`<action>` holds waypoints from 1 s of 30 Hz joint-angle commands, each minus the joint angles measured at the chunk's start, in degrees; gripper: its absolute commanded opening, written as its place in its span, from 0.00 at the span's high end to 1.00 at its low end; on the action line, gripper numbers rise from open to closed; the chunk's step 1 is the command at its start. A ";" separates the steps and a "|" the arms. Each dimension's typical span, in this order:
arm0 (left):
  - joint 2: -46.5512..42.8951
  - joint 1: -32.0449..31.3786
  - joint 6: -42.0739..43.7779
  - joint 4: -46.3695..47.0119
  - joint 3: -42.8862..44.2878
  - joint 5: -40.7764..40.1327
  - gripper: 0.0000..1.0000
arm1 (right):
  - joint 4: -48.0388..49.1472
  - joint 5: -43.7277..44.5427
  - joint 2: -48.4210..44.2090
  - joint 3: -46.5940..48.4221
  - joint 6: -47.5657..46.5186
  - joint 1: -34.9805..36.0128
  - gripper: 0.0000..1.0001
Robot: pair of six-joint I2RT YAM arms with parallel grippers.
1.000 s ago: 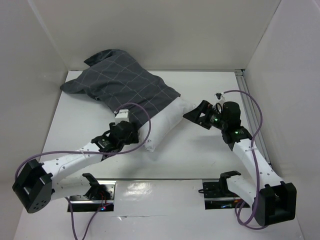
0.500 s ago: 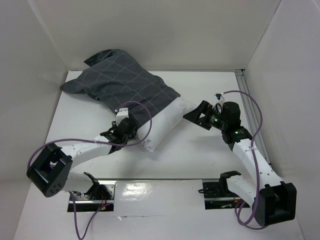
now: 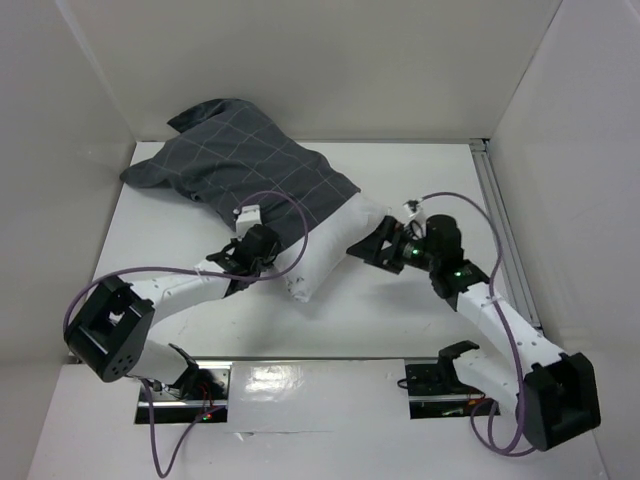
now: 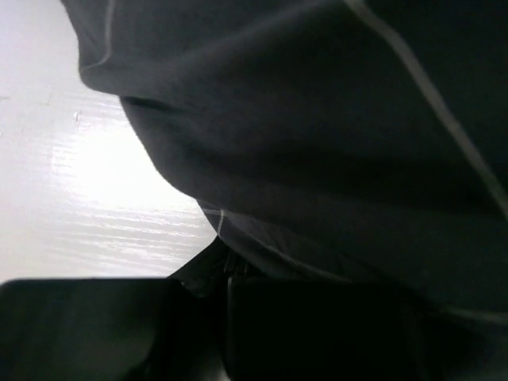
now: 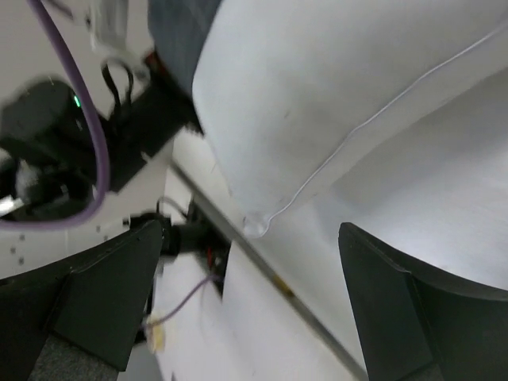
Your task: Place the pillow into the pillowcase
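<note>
Now left jaws are clamping the pillowcase (image 3: 250,165) hem, likely steadying its mouth; right jaws, spread wide, are approaching the pillow's side, ready to push.

top view: bright, even light; soft shadows | left wrist view: darkened and blurred by the close dark grey grid-lined cloth pillowcase (image 4: 317,143); glare seen on the shiny white table (image 4: 95,190) | right wrist view: bright; plump white fabric pillow (image 5: 317,95) seen somewhat blurred
</note>
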 commanded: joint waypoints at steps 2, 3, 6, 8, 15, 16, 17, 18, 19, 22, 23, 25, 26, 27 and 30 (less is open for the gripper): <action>-2.78 0.53 -2.55 -3.76 3.54 0.22 1.00 | 15.11 4.79 6.54 -1.82 6.89 12.77 0.04; -5.49 -0.26 -1.94 -3.76 3.54 0.76 1.00 | 17.91 5.51 11.26 -0.24 6.28 16.45 0.11; -10.42 -1.05 -0.54 -2.98 1.36 3.38 1.00 | 22.49 7.18 20.84 2.05 3.48 21.73 0.18; -14.73 -1.76 -0.53 -2.18 0.82 3.92 1.00 | 24.70 7.80 26.84 6.26 1.10 22.55 0.36; -18.61 -4.13 0.53 -4.02 6.34 14.72 1.00 | 28.57 5.61 40.06 23.40 -1.37 17.37 1.00; -18.61 -4.13 1.22 -4.02 7.57 18.74 1.00 | 28.57 6.74 39.18 25.24 -1.37 16.32 1.00; -18.61 -5.53 1.23 -4.02 10.20 20.69 1.00 | 27.35 7.53 37.17 27.17 -1.37 14.48 1.00; -18.61 -6.06 1.75 -3.41 11.62 22.45 1.00 | 26.73 7.54 36.20 30.76 -1.37 13.68 1.00; -17.74 -6.07 2.89 -3.41 13.02 26.21 1.00 | 26.20 7.54 35.40 32.36 -1.37 12.98 1.00; -15.81 -7.38 3.95 -4.54 20.84 30.37 1.00 | 24.44 8.94 32.41 35.37 -2.86 12.87 1.00; -14.67 -7.38 5.00 -4.55 24.77 33.34 1.00 | 23.83 9.56 32.41 35.37 -3.39 14.53 1.00; -13.61 -7.38 5.80 -4.55 28.23 36.08 1.00 | 24.69 10.87 34.06 33.35 -4.10 16.47 1.00; -13.08 -7.38 6.41 -4.55 31.11 38.62 1.00 | 26.18 10.88 35.73 32.39 -1.75 17.79 1.00; -11.86 -7.38 6.41 -3.68 32.45 39.86 1.00 | 31.85 9.58 40.01 30.12 -0.33 18.41 1.00; -9.39 -7.38 6.41 -3.06 36.92 43.99 1.00 | 40.22 8.08 48.54 27.64 4.33 19.64 1.00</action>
